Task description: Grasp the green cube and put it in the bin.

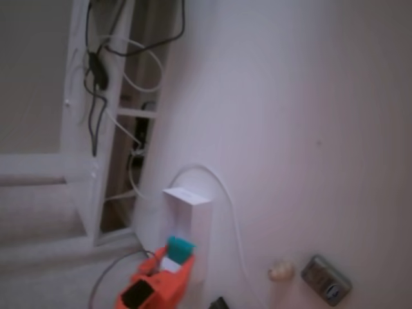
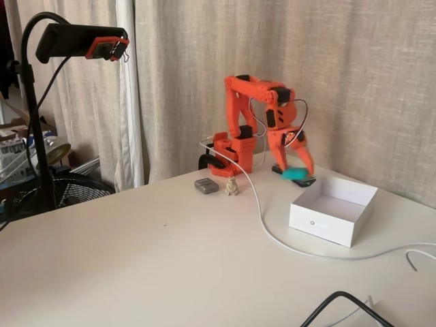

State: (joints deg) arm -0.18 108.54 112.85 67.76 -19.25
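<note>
The green cube [image 2: 295, 174] is a small teal block held in the air by my orange gripper [image 2: 300, 172], whose fingers are shut on it. It hangs just behind and left of the bin [image 2: 332, 225], a white open-topped box on the table. In a fixed view from above, the green cube [image 1: 181, 248] sits at the tip of the gripper [image 1: 175, 253], right beside the near end of the bin [image 1: 190, 222]. The bin's inside looks empty in a fixed view from the side.
A small beige lump [image 2: 231, 187] and a grey metallic oblong [image 2: 206, 185] lie near the arm's base. A white cable [image 2: 272, 235] curves across the table past the bin. A black cable [image 2: 340, 303] lies at the front edge. A camera stand [image 2: 41, 122] rises at the left.
</note>
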